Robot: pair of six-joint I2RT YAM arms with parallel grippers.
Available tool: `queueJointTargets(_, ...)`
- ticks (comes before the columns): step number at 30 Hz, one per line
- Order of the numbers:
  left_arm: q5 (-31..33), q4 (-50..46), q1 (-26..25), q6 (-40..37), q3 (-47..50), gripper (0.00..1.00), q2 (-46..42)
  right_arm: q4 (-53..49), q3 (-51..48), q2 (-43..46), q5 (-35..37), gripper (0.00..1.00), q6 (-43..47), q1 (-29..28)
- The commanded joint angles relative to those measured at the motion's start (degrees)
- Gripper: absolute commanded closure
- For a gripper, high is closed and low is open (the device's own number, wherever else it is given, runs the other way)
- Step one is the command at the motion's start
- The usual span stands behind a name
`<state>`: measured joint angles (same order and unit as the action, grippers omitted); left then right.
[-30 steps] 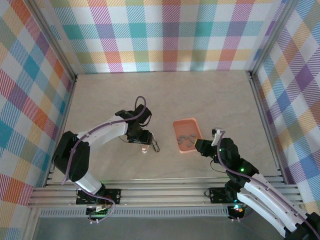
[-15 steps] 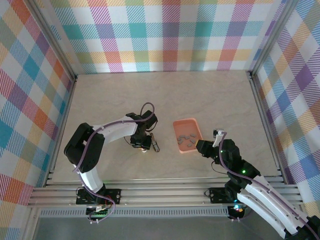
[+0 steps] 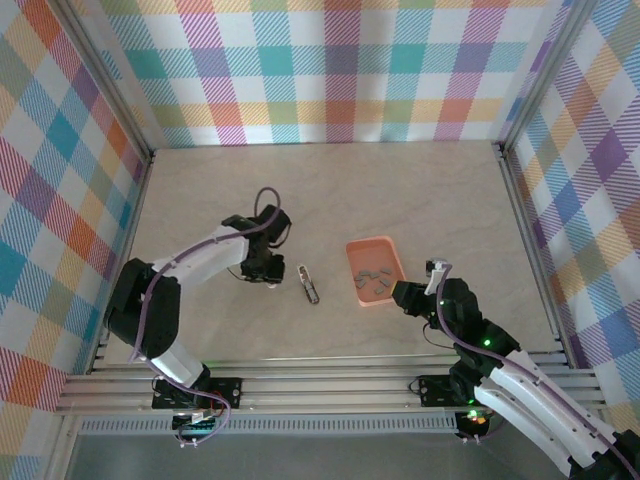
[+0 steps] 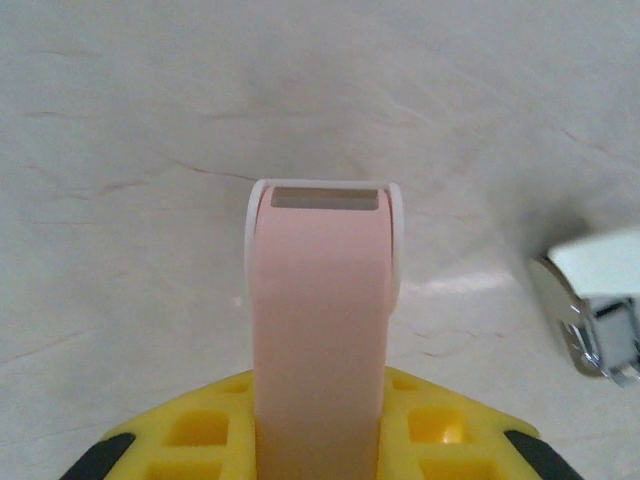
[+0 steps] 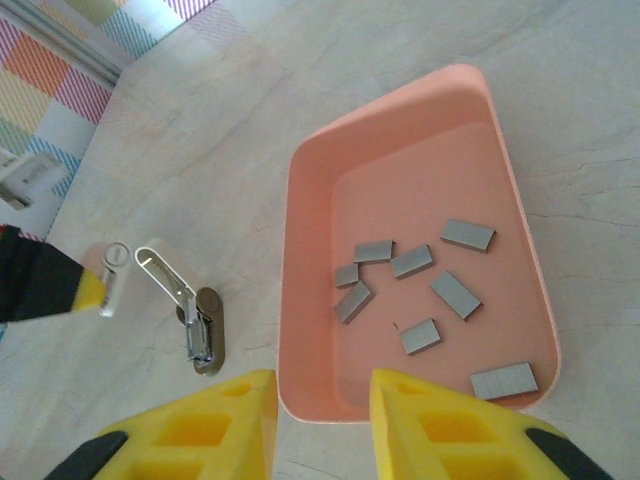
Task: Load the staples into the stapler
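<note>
Stapler (image 3: pixel 309 285) lies between tray (image 3: pixel 352 268) edge and left tool (image 3: pixel 266 280) holding pink stapler (image 4: pixel 320 320)

You have bright, even, diffuse light over the pale marbled bench (image 3: pixel 420 200) — shadows below the arms are soft and faint. On your left wrist view the pink-and-white plastic mini stapler (image 4: pixel 322 330) is near the lens and soft-edged; the grey metal stapler with a whitish top (image 4: pixel 592 300) is blurred, a pale glare streak beside it. Your right wrist view is sharp — the short grey metal staple strips (image 5: pixel 455 295) cast thin shadows on the salmon-orange tray (image 5: pixel 420 190).
</note>
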<state>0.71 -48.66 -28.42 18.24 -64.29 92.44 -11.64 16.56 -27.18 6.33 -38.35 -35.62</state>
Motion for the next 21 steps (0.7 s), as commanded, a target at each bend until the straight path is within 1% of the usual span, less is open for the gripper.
queueJointTargets(1,0.95,-2.20,3.16,-2.98,0.41,0.81,-0.38,2.28,-0.39,-0.57,-0.76,0.69,0.45,0.10)
queueJointTargets(10,-0.51,-0.89,9.11,-8.08,-5.10,0.81,6.93,2.62,0.18,-1.54,-1.47,0.69,0.65,0.11)
queueJointTargets(19,-1.94,0.81,9.79,-8.75,-6.68,0.78,12.01,3.16,0.32,-2.17,-2.64,0.69,0.21,0.10)
queueJointTargets(21,-2.10,1.02,9.75,-8.75,-6.57,0.75,12.53,3.01,0.40,-2.13,-2.55,0.69,0.24,0.06)
